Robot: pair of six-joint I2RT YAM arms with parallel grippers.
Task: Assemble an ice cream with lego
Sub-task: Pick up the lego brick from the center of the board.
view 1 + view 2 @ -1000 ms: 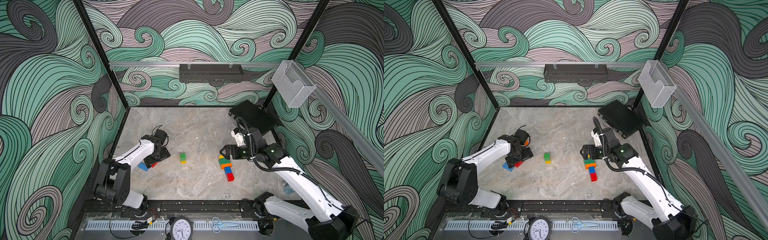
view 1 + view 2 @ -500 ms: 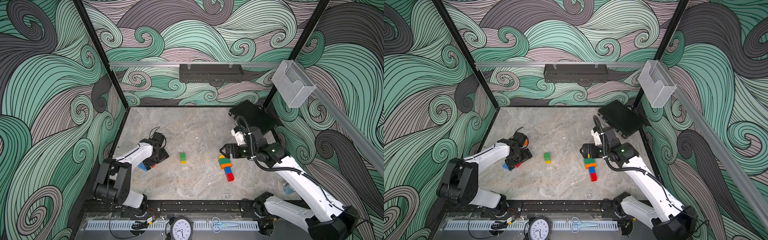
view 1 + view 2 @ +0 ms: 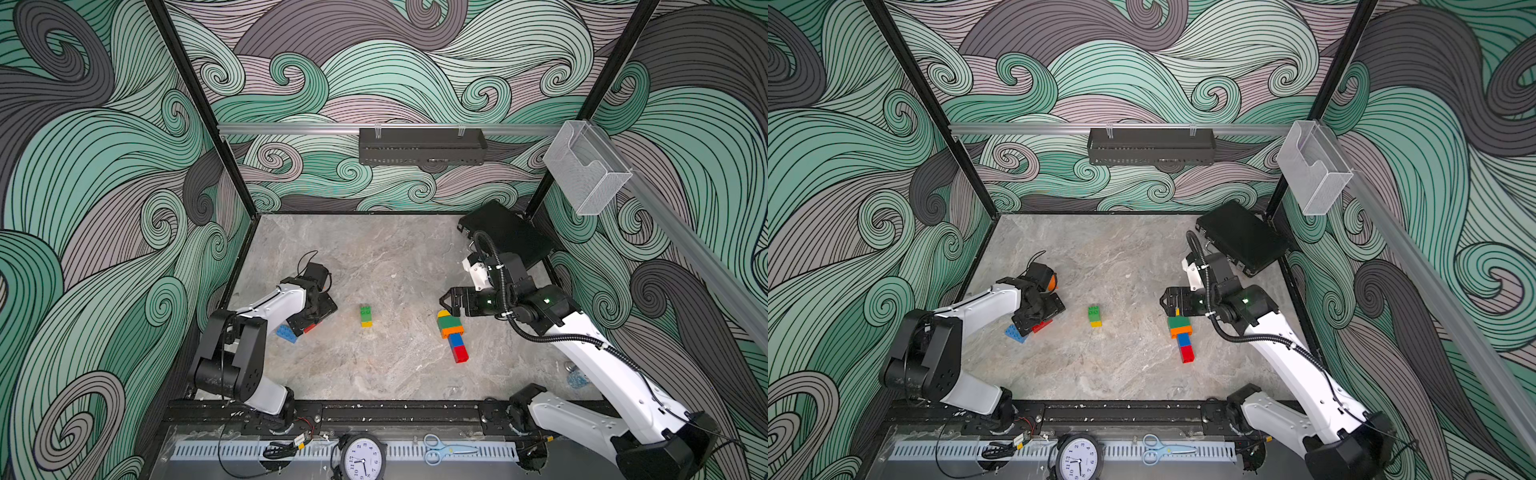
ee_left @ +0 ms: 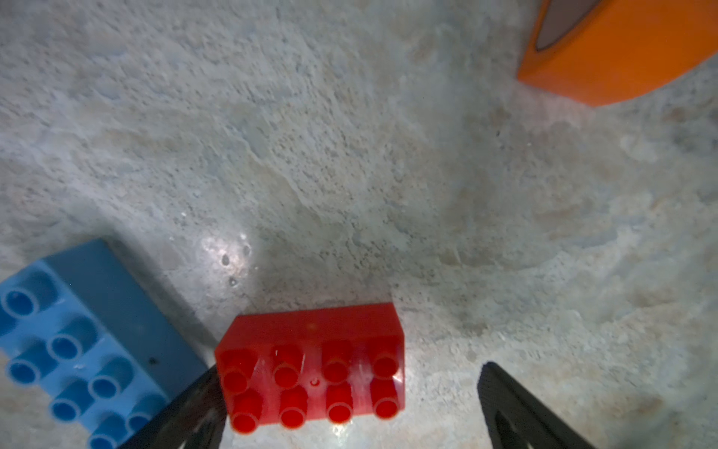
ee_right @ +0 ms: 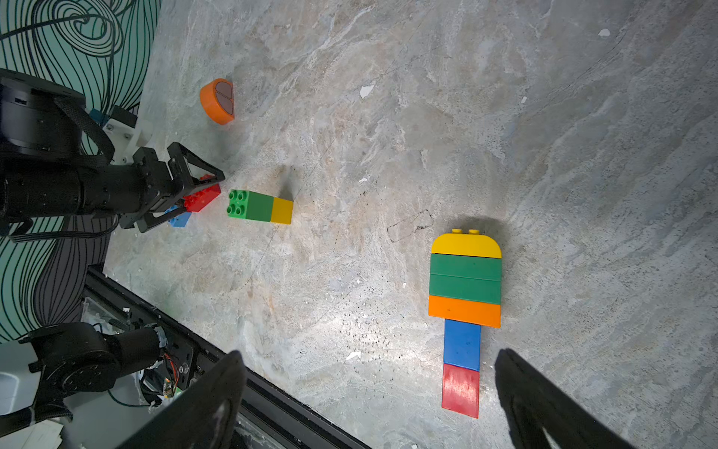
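**Left claw lines up on red brick; build untouched**

Change over the last second: the left arm shifts slightly at the wrist, bringing the left claw [image 4: 349,369] over the red brick [image 4: 311,365]. The right arm holds its place. No brick moves. Both claws stay spread wide and empty.

Where the lego is: the ice cream [image 5: 464,287] lies flat on the surface [image 3: 395,257], with a yellow round top, two green, orange, then a blue and red stick. The right claw [image 5: 367,352] hovers above it, not touching. A green-yellow pair [image 3: 366,316] stands upright mid-surface, well apart from both arms. The red brick and a blue brick [image 4: 89,350] sit just beside each other under the left wrist. An orange round-topped piece [image 5: 216,102] lies near them, further back.

Reading: the left arm is lining up a grasp of the red brick, and closing has not begun. The build looks nearly complete.

View differences: the left wrist view shows the red brick studs-up between the fingers. One finger is down in the gap between red and blue, the other stands apart. Both top views bury this under the wrist. The right wrist view gives the whole layer order; in a top view the orange round-topped piece [image 3: 1052,284] is only a sliver
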